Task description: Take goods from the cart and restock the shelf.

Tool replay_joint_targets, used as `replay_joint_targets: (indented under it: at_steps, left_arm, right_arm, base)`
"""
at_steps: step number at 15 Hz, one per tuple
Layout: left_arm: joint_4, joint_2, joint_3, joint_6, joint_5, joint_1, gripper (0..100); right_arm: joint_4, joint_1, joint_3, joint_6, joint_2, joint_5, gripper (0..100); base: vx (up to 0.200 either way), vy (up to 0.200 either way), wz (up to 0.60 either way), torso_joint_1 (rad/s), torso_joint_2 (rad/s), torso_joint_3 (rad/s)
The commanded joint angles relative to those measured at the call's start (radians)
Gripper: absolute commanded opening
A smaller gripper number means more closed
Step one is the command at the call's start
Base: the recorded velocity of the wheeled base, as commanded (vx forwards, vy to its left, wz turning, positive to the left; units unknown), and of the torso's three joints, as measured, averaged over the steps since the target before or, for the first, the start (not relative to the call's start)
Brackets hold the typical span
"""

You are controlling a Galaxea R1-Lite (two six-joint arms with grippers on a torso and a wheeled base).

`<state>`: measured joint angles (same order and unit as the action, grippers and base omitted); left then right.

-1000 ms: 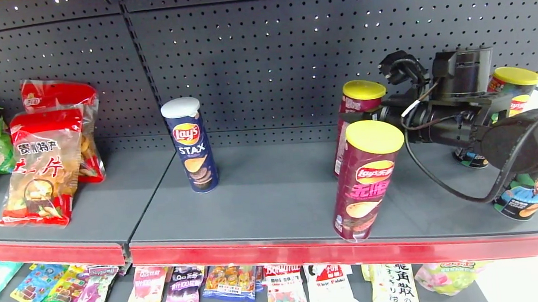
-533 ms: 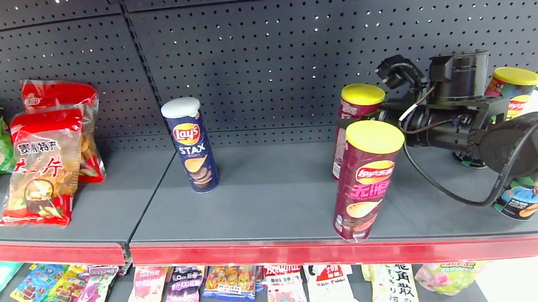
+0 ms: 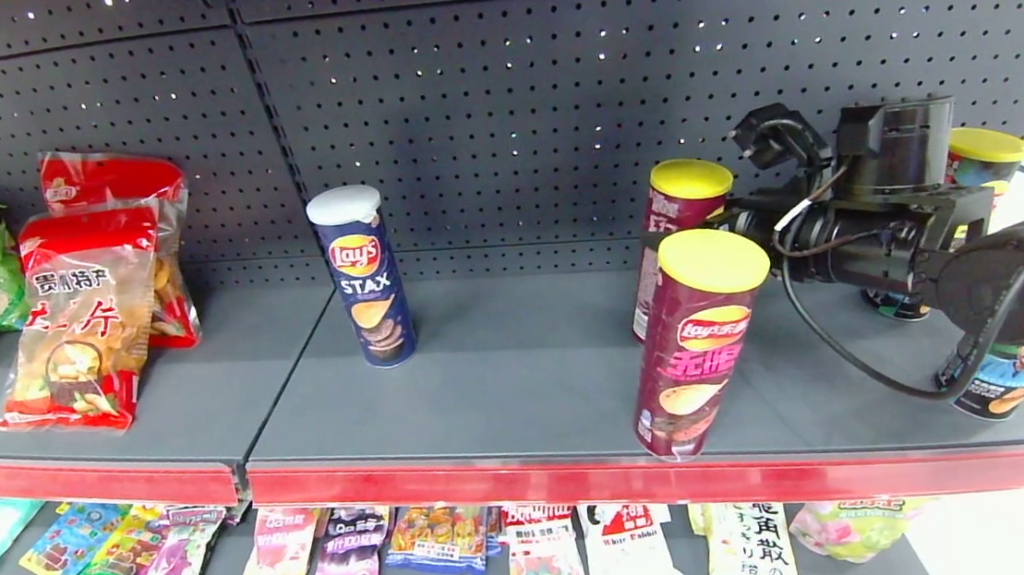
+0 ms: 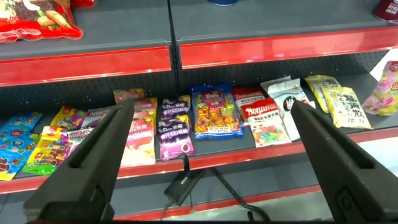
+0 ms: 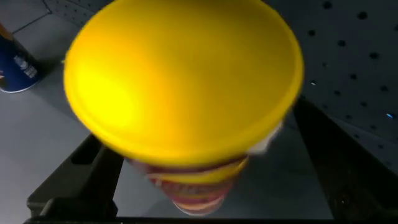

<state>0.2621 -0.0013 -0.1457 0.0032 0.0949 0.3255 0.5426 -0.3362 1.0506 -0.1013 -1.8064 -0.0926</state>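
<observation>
My right pincer straddles the rear can on the shelf, fingers wide of it. My left pincer gapes wide too.

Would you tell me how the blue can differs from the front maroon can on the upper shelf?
The blue can has a white lid; the front maroon can a yellow one. The blue can stands mid-depth on the shelf; the front maroon can stands at its red front edge, farther right. Both are upright, lidded tubes.
</observation>
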Motion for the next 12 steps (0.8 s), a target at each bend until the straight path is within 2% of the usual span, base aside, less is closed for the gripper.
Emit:
replay_joint_targets:
  at_steps: [1, 5, 12]
  left_arm:
    - [0.0, 0.003, 0.0, 0.0, -0.001, 0.001, 100]
    - [0.0, 0.009, 0.0, 0.0, -0.004, 0.001, 100]
    - [0.0, 0.012, 0.0, 0.0, -0.007, 0.003, 100]
  right_arm:
    - [-0.001, 0.003, -0.035, 0.006, 0.048, 0.005, 100]
    - [-0.003, 0.023, -0.1, 0.012, 0.105, 0.047, 100]
    - [-0.006, 0.034, -0.201, 0.014, 0.205, 0.045, 100]
  base:
    - [0.0, 0.0, 0.0, 0.0, 0.0, 0.0]
    - [0.0, 0.0, 0.0, 0.0, 0.0, 0.0]
    - [0.0, 0.0, 0.0, 0.0, 0.0, 0.0]
